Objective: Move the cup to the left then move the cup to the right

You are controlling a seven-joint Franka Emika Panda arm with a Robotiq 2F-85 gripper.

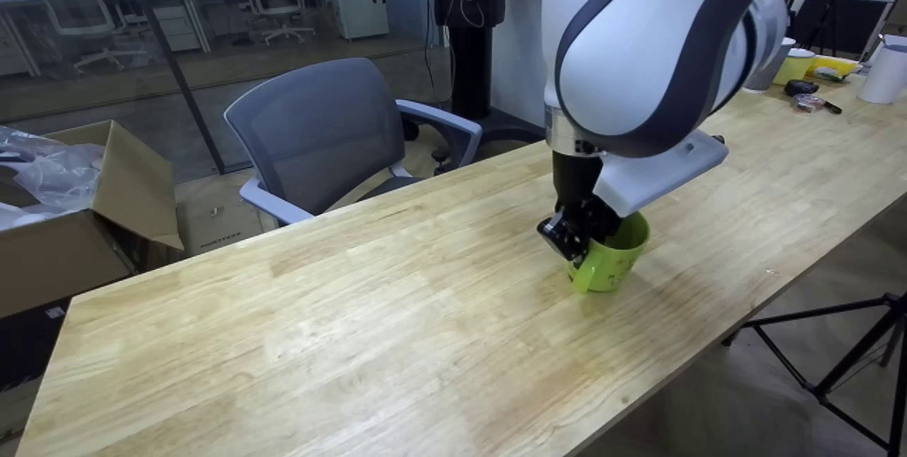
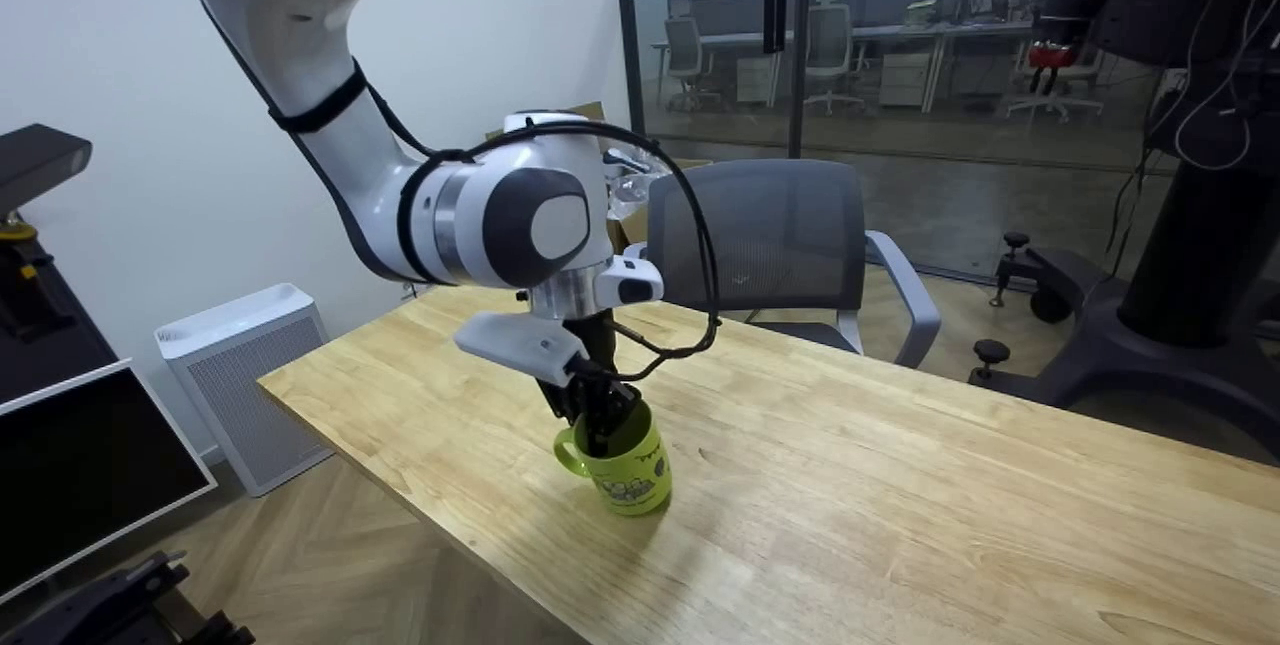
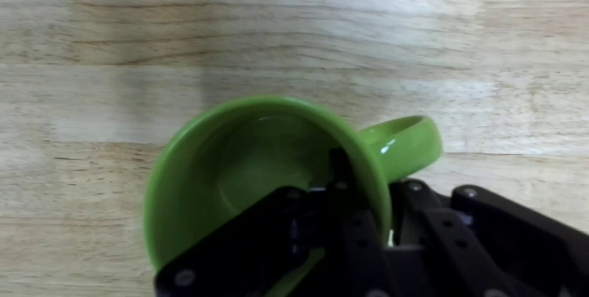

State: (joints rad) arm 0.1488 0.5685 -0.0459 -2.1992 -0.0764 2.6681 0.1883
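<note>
The cup, a lime-green mug with a dark print, shows in both exterior views point(image 1: 615, 269) point(image 2: 638, 483) and from above in the wrist view point(image 3: 262, 149). It is roughly upright on or just over the wooden table; I cannot tell if its base touches. My gripper point(image 1: 589, 248) points down at the cup's rim, also in an exterior view point(image 2: 592, 425). In the wrist view the gripper point(image 3: 372, 184) has one black finger inside the cup and one outside, close against the wall beside the handle. It looks shut on the wall. The fingertips are partly hidden.
The wooden table point(image 1: 340, 343) has a long front edge near the cup. A grey chair point(image 1: 326, 138) stands at its far side. A yellow-green container point(image 1: 793, 69), a white cylinder point(image 1: 884, 74) and small items stand at one end. An open cardboard box point(image 1: 134, 188) is on the floor.
</note>
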